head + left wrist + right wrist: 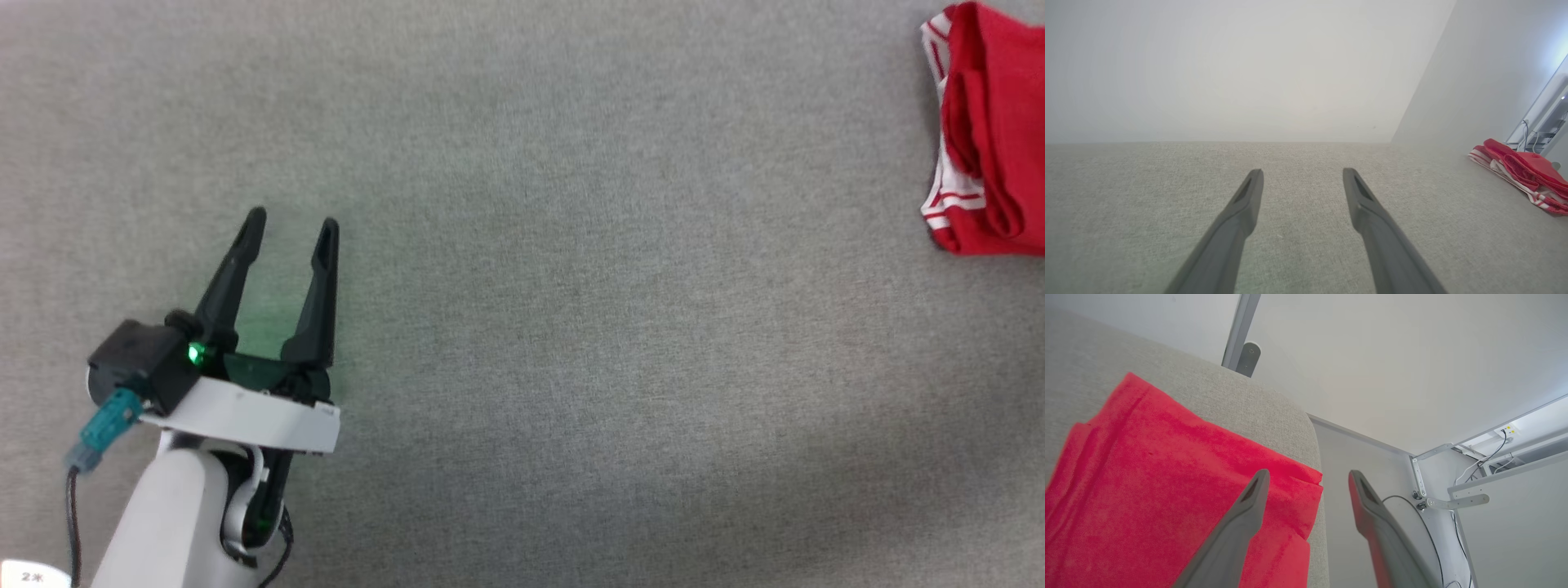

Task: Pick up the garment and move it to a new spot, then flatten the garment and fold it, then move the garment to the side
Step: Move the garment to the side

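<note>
Where the grey, coarse-woven bench [571, 343] curved into a rounded corner, the garment [1167, 477] lay folded. It was soft red knit cloth with red-and-white striped trim along one edge. At the garment's corner the right hand [1308, 477] hung with its tapered dark fingers spread, holding nothing. Well apart from the garment, the left hand [294, 220] stood equally spread and empty above the bench.

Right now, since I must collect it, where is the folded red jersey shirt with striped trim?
The red jersey shirt lies at the head view's far right edge on the grey fabric surface, far from the left claw, near the right claw.
</note>
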Motion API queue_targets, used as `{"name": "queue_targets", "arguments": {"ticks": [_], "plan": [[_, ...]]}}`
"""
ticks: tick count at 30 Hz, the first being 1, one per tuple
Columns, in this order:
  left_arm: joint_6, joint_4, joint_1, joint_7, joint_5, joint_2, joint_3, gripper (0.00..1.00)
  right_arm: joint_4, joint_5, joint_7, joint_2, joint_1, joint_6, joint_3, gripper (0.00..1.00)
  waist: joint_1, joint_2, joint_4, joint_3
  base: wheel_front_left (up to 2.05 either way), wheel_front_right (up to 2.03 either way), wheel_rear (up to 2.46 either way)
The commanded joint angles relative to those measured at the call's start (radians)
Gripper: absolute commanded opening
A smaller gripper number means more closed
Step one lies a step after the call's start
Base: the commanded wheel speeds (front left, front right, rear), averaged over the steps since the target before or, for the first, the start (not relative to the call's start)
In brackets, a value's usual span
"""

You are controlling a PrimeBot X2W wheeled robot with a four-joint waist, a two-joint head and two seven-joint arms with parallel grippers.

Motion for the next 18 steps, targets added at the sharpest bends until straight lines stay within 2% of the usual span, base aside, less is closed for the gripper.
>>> {"name": "queue_targets", "arguments": {"ticks": [1, 12, 18], "plan": [[-0.002, 0.002, 0.016, 0.001, -0.002, -0.003, 0.005, 1.00, -0.004, 0.014, -0.012, 0.006, 0.023, -0.001, 0.008, 1.00, 0.0000, -0.0001, 0.010, -0.047, 0.00, 0.00, 0.00], [-0.002, 0.005, 0.127, 0.001, 0.009, -0.037, 0.060, 1.00, -0.072, 0.066, -0.143, 0.051, 0.123, -0.001, 0.039, 1.00, 0.0000, -0.0001, 0.048, -0.198, 0.00, 0.00, 0.00], [-0.002, 0.007, 0.183, 0.001, 0.012, -0.045, 0.091, 1.00, -0.093, 0.076, -0.201, 0.090, 0.200, -0.001, 0.015, 1.00, 0.0000, -0.0001, 0.072, -0.270, 0.00, 0.00, 0.00]]}}
